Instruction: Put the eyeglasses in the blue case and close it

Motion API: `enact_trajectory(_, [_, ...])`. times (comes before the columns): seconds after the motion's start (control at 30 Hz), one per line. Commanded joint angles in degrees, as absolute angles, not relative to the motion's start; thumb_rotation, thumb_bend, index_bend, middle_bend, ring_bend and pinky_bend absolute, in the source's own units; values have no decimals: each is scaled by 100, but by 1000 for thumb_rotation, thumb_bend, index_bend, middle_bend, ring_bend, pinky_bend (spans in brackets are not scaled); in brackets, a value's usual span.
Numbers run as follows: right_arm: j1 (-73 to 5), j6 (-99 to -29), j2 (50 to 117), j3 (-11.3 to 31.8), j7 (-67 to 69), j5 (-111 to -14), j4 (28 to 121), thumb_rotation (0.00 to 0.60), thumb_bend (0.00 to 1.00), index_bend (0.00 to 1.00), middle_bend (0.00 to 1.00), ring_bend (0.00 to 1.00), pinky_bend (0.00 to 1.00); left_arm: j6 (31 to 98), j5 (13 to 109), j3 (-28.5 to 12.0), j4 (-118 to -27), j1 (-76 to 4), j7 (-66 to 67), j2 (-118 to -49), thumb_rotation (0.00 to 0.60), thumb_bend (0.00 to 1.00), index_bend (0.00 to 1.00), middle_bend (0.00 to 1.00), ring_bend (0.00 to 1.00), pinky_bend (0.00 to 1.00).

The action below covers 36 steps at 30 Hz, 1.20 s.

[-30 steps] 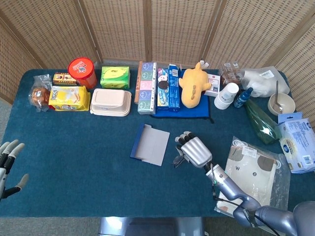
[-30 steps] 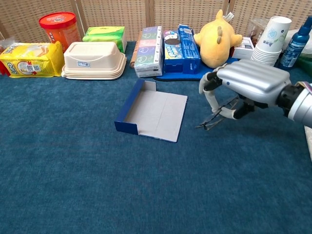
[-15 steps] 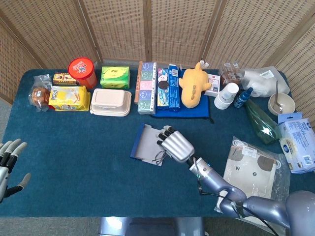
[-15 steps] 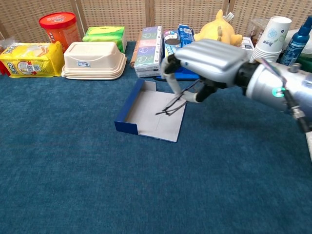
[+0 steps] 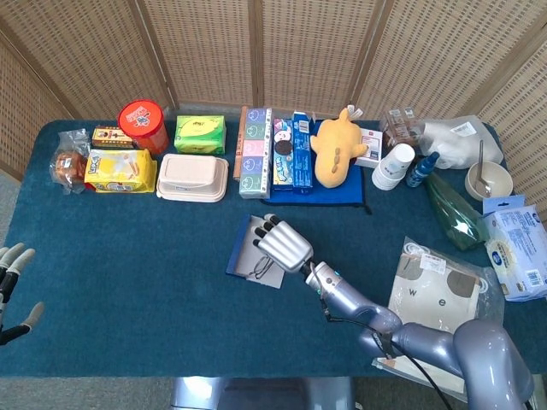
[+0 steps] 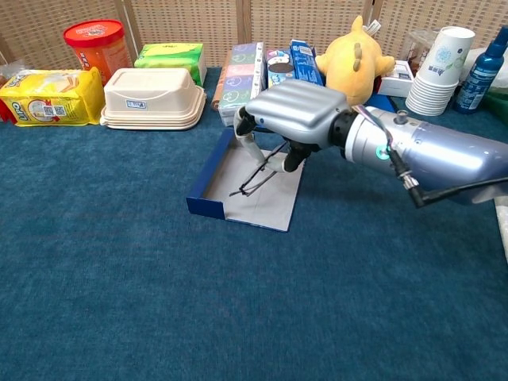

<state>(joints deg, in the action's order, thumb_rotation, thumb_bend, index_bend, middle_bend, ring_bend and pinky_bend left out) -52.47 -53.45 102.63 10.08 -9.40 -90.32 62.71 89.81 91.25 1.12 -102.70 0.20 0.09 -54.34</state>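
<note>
Item 1: eyeglasses [image 6: 255, 176]. Thin dark wire frame, held by right hand [image 6: 290, 111], fingers pinched on what looks like a temple arm; lenses hang down over the open case, low end at or just above the liner, can't tell if touching. Handling (my est.): v. light, springy frame, lenses scratch easily, hinges weak. Best hold at bridge or both temples near hinges, not lens faces. Held by one arm like this, it could swing or twist, so lower slowly and let go only once it lies flat.

Item 2: blue case [image 6: 247, 184]. Flat, lid folded open, grey liner up, blue rim on the L and near sides. Sits mid-table on blue cloth [image 6: 119, 302]. Looks stiff, card-type; lid prob. light and may spring back. Case could slide when pushed, so brace it w/ the other hand when closing.

Item 3: left hand [image 5: 12, 282]. At far L table edge, head view only; fingers apart, holding nothing, well apart from the case.

Item 4: back row, L to R: yellow snack pack [image 5: 120, 170], red tub, green pack [image 5: 200, 134], white lidded box [image 5: 193, 178], upright cartons [image 5: 255, 152], yellow plush toy [image 5: 334, 147], paper cup stack [image 5: 392, 166], blue bottle [image 5: 421, 169]. Cartons near the case.

Item 5: R side: clear bag w/ printed sheet [image 5: 438, 295], near right arm.
</note>
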Motion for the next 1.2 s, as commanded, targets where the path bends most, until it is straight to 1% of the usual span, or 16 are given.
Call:
enact_trajectory(0.03, [-5429,-5262,10413,992,-671,-9065,5902,600,387,695,333,296,263,8957,9102,107,-10265,13,14,-5435,600,309,68,63,0,0])
enact_trajectory(0.37, [-5677,-5226,10715,912,-330,-9102,5369,600,380,689,332,278,259,8903,9065,77,-10287,-26,64,-5457,600,308,68,63,0,0])
enact_trajectory(0.47, [-5768,-5141,10822,910,-344,-9069,5263,600,379,669,330,262,253,8904,9055,79,-10273,-20,44,-5460,600,309,68,63,0,0])
enact_trajectory(0.6, [-5805,-5080,10840,910,-401,-9008,5244,600,382,531,303,218,230,8931,9052,81,-10247,-1,7,-5455,600,309,68,63,0,0])
enact_trajectory(0.67, [-5806,-5063,10824,909,-452,-8976,5264,600,394,442,280,191,220,8946,9047,80,-10228,8,-15,-5452,600,310,67,63,0,0])
enact_trajectory(0.73, [-5782,-5036,10767,911,-588,-8906,5314,600,404,331,248,161,206,8949,9056,81,-10198,8,-52,-5452,600,310,66,62,0,0])
enact_trajectory(0.8, [-5755,-5020,10706,924,-700,-8829,5417,600,406,269,227,139,193,8946,9081,83,-10176,0,-77,-5460,600,309,66,63,0,0])
enact_trajectory(0.93, [-5703,-5052,10574,939,-870,-8738,5608,600,409,201,202,117,179,8951,9110,82,-10165,-8,-98,-5467,600,309,64,63,0,0])
enact_trajectory(1.2, [-5628,-5148,10318,958,-1090,-8639,6016,600,412,190,196,103,169,8985,9196,103,-10199,-2,-86,-5470,600,309,64,63,0,0])
